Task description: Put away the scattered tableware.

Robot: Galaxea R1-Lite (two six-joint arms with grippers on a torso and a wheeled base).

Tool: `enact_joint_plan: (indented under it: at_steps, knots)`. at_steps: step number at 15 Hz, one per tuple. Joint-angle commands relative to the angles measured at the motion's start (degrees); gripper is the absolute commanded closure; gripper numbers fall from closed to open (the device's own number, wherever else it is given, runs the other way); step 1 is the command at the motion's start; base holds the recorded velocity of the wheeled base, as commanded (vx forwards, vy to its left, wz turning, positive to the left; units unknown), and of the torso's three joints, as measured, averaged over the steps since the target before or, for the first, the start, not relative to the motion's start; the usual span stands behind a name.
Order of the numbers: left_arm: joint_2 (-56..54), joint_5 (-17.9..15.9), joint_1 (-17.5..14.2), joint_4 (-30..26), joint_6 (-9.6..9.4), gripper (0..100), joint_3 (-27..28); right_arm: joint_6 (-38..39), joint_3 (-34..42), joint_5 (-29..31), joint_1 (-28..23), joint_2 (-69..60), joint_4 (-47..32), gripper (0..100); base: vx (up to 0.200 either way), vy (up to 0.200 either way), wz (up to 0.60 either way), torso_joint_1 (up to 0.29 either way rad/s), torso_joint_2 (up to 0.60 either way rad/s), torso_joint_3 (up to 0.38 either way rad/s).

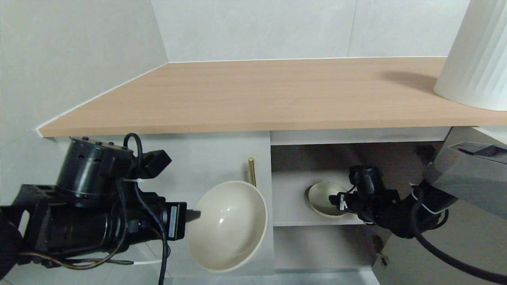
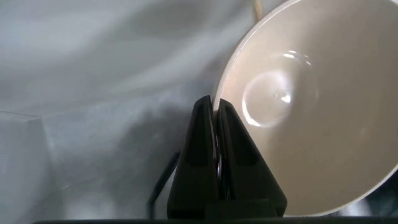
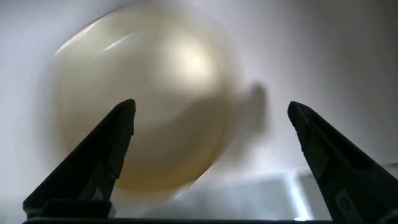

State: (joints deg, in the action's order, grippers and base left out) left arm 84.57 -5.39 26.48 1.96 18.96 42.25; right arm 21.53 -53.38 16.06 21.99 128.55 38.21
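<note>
Tabletop up top, a container standing on its right end. Below it on the left, a closed cupboard door, and the big bowl hangs before it from the left tool. To the right, inside the open cupboard, the small bowl is on the shelf, with the right tool just beside it.

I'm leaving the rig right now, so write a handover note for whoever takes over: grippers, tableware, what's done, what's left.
Left gripper: shut on the rim of the large glossy cream bowl, held in front of the closed pale cabinet door.
Right gripper: open, inside the open cabinet, right beside the small cream bowl.
Small bowl: on the cabinet shelf, not gripped.
Done: small bowl appears stowed.
Left: back the right arm out, then shelve the large bowl.
</note>
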Motion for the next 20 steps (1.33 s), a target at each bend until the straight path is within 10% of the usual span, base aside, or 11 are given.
enact_joint_plan:
  at_steps: [1,11,20]
  knots:
    - [3.1,0.2,3.9,0.1,-0.76,100,-1.9,-0.3,4.3,-3.6,3.3,-6.5,-0.2,0,0.0,0.0,0.0,0.0,0.0,0.0]
    - [20.3,2.4,9.7,0.3,-0.5,100,-2.2,-3.1,15.2,-10.6,22.5,-21.9,-4.5,0,0.0,0.0,0.0,0.0,0.0,0.0]
    - [22.0,5.0,11.1,2.2,1.52,100,-1.3,-3.5,15.9,-11.1,27.6,-15.9,-4.3,0,0.0,0.0,0.0,0.0,0.0,0.0]
